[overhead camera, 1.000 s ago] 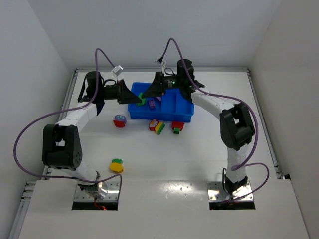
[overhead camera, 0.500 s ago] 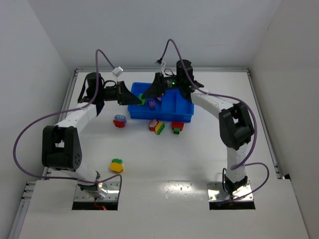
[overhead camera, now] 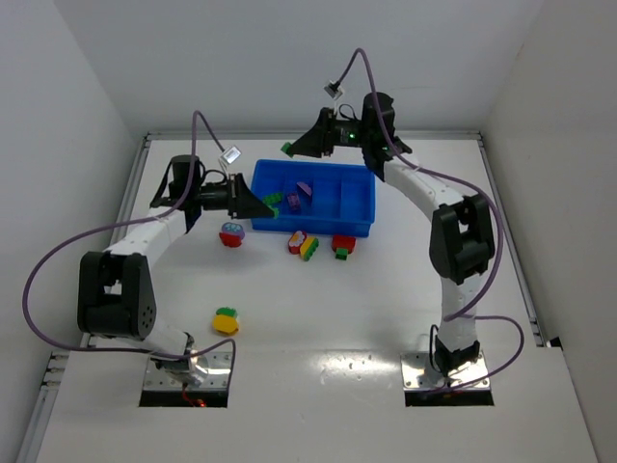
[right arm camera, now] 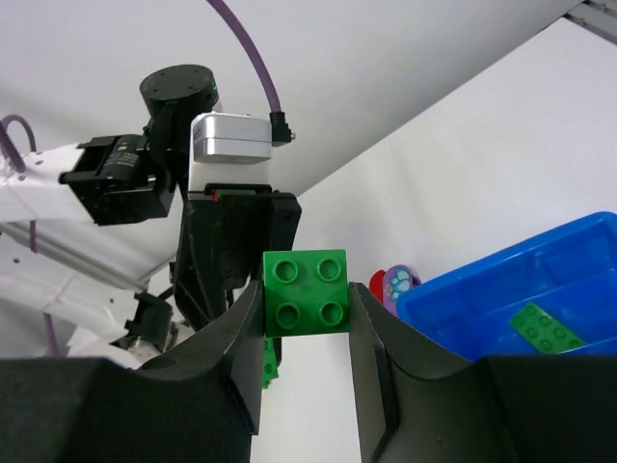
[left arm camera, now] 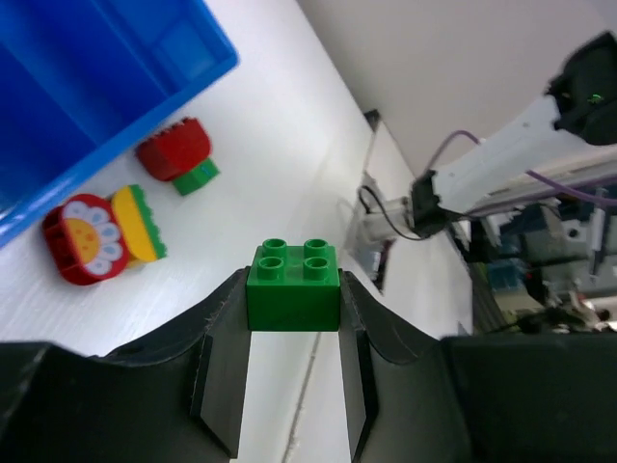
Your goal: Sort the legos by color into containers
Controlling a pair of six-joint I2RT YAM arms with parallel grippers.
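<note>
The left claw point(left arm camera: 294, 294) clamps a green brick point(left arm camera: 293, 275) at the left end of the blue tray point(overhead camera: 359, 228), the right claw point(right arm camera: 307, 309) grips a second green brick point(right arm camera: 306, 289) raised near its far wall, and it seems best to lower each well inside the compartment holding the green plate point(right arm camera: 543, 327) before releasing.

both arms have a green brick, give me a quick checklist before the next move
1. Left gripper grip on left brick: ok, it sits square between the fingers.
2. Right gripper grip on right brick: ok, it sits square between the fingers.
3. Left brick over the blue tray: cannot tell. The top view puts it at the left-end compartment, but the wrist view shows table beyond it.
4. Right brick over the tray: not ok. In the top view it looks past the far left corner.
5. Green compartment known: cannot tell. A green plate lies in the tray, but which compartment is unclear.
6. Grippers apart: ok, the top view shows a gap.
</note>
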